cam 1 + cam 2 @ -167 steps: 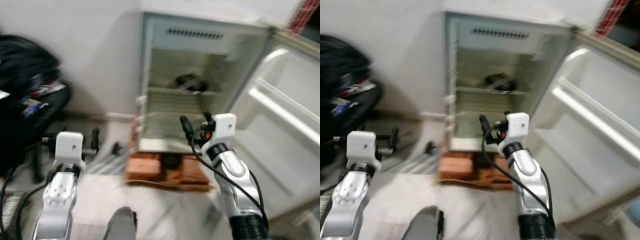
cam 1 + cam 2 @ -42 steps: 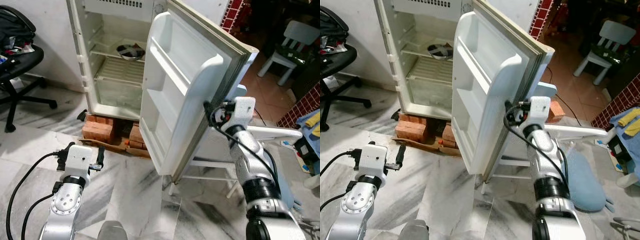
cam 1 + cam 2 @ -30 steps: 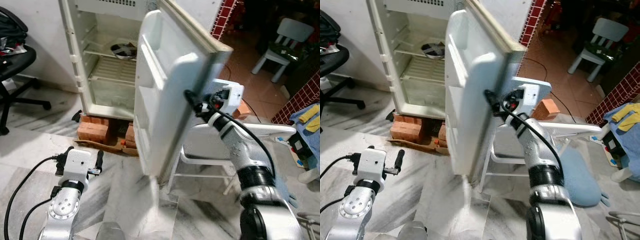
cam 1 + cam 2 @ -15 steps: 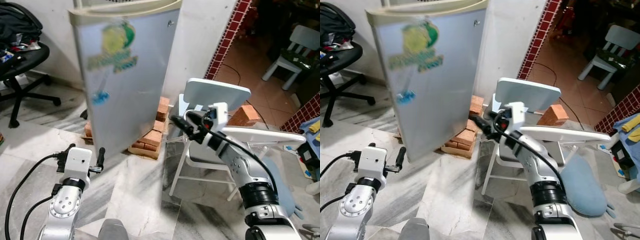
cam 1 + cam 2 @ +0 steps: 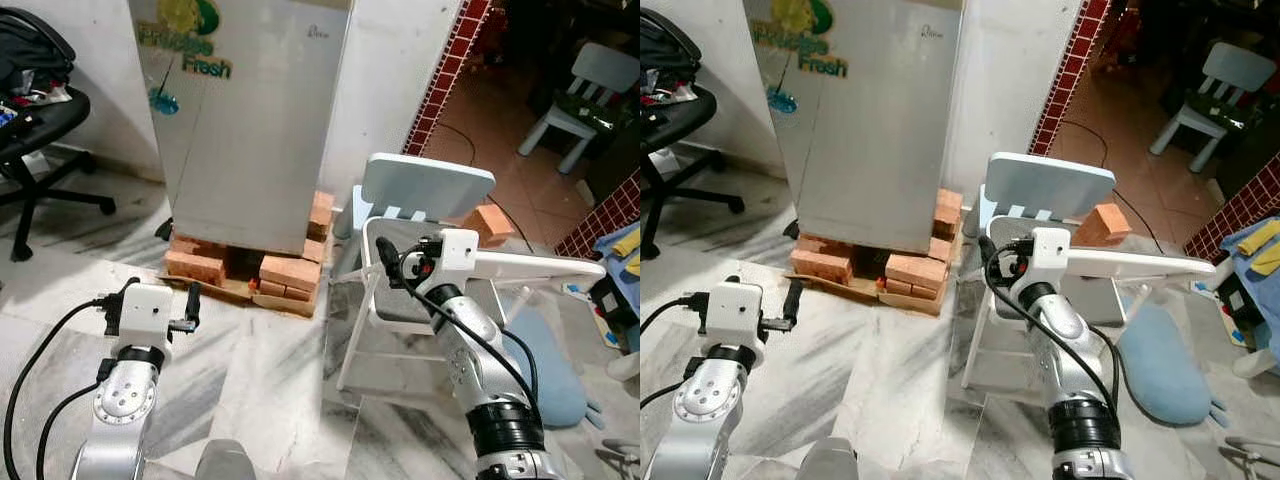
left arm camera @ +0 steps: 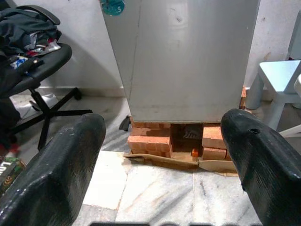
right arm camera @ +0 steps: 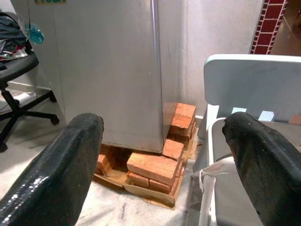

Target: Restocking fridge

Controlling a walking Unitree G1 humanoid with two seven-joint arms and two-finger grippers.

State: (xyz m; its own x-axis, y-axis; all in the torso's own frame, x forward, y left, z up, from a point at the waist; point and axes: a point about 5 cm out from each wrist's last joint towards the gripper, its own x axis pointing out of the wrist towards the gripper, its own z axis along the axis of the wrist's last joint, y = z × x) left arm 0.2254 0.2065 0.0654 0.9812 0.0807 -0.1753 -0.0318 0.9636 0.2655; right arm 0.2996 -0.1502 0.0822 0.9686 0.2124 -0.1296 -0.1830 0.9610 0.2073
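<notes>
Silver upright fridge (image 5: 250, 120) on red bricks (image 5: 285, 272): door shut, restocking apparently finished; left claw (image 6: 160, 155) and right claw (image 7: 164, 155) apart, empty.

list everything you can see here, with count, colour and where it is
fridge: one, silver-grey, door shut, against the white wall
bricks: several, orange-red, stacked under the fridge
cardboard: one sheet, brown, under the bricks
office chair: one, black, left of the fridge, piled with dark clutter
small chair: one, pale blue, right of the fridge
loose brick: one, orange, on the floor behind the small chair
child's chair: one, white, far right in the tiled room
cushion: one, pale blue, on the floor at right
left gripper: one, black fingers, open, low over the marble floor
right gripper: one, black fingers, open, over the folding chair's seat
</notes>
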